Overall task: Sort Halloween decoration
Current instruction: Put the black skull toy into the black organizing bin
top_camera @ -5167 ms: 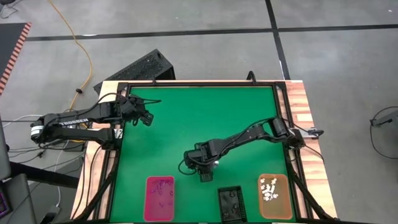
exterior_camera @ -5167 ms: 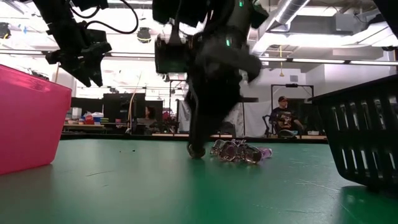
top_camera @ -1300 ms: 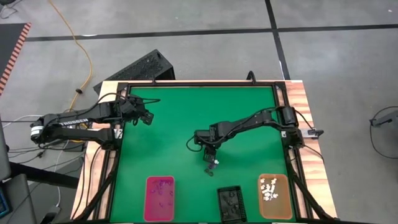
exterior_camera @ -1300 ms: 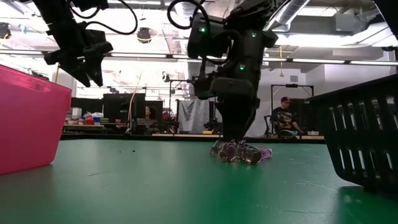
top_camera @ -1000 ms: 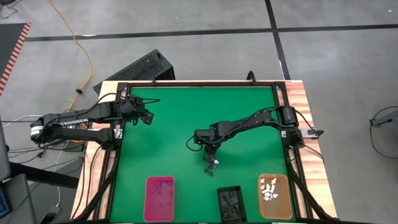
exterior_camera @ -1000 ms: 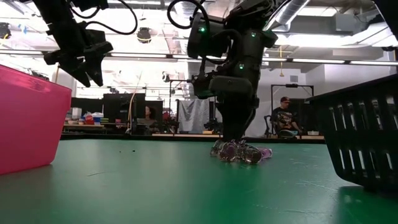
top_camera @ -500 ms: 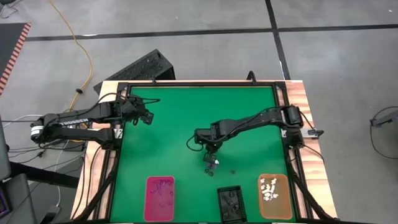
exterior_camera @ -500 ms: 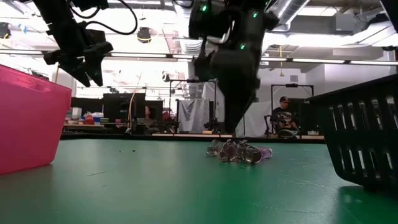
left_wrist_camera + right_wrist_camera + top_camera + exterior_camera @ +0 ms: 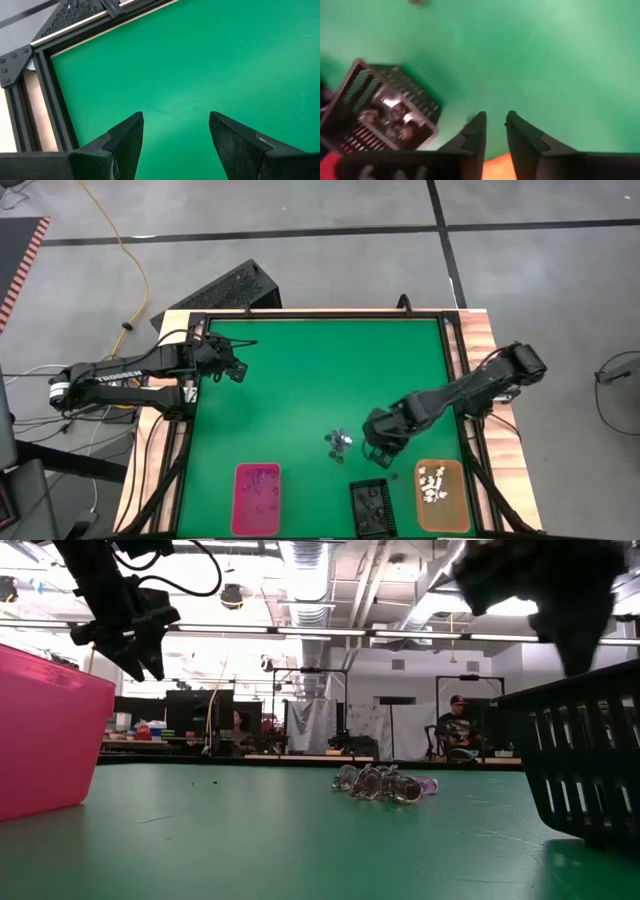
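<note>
A small heap of Halloween decoration (image 9: 341, 442) lies on the green table (image 9: 300, 370), a little above the black tray (image 9: 369, 507) and between the pink tray (image 9: 257, 498) and the orange tray (image 9: 441, 495), which has white pieces inside. The right gripper (image 9: 378, 455) is just beside the heap, above the black tray, its fingers (image 9: 472, 134) narrow with only a small gap and nothing visible between them. The left gripper (image 9: 236, 368) waits well apart near the far left corner, its fingers (image 9: 127, 137) wide and empty.
</note>
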Controlling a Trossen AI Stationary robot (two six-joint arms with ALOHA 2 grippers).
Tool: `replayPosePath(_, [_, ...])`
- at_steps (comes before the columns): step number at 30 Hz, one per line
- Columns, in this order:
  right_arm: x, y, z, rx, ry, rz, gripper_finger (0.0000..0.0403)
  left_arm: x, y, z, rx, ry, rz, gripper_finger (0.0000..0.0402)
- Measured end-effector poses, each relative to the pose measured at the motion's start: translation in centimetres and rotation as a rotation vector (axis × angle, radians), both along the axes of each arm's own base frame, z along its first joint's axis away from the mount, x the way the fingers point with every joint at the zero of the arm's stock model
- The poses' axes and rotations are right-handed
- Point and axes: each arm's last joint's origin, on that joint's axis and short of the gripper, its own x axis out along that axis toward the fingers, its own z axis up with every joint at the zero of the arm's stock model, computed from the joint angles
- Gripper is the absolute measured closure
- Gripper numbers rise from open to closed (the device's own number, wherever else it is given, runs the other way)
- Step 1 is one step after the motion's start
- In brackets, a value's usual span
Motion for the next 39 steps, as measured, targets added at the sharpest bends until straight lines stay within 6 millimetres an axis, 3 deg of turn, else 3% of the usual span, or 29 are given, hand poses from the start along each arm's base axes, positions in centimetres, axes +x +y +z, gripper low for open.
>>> replayPosePath(6, [-2.1, 3.5, -1.0, -0.052, -0.073, 0.386, 0.0224, 0.0, 0.0, 0.0, 0.006, 0.001, 0.004, 0.0183])
replayPosePath(11, [-3.9, 6.4, -2.1, -0.133, -0.17, 0.596, 0.02, 0.0, 0.0, 0.0, 0.005, -0.002, 0.008, 0.0183])
replayPosePath(18, [-3.6, 8.0, -4.3, -0.135, -0.247, 0.627, 0.0202, 0.0, 0.0, 0.0, -0.002, -0.015, 0.024, 0.0183])
replayPosePath(26, [-2.7, 8.0, -6.7, -0.179, -0.161, 0.653, 0.0203, 0.0, 0.1, 0.0, 0.004, -0.026, 0.053, 0.0183])
replayPosePath(39, [-2.9, 8.0, -8.2, -0.168, -0.153, 0.635, 0.0203, 0.0, 0.1, 0.0, 0.009, -0.027, 0.056, 0.0183])
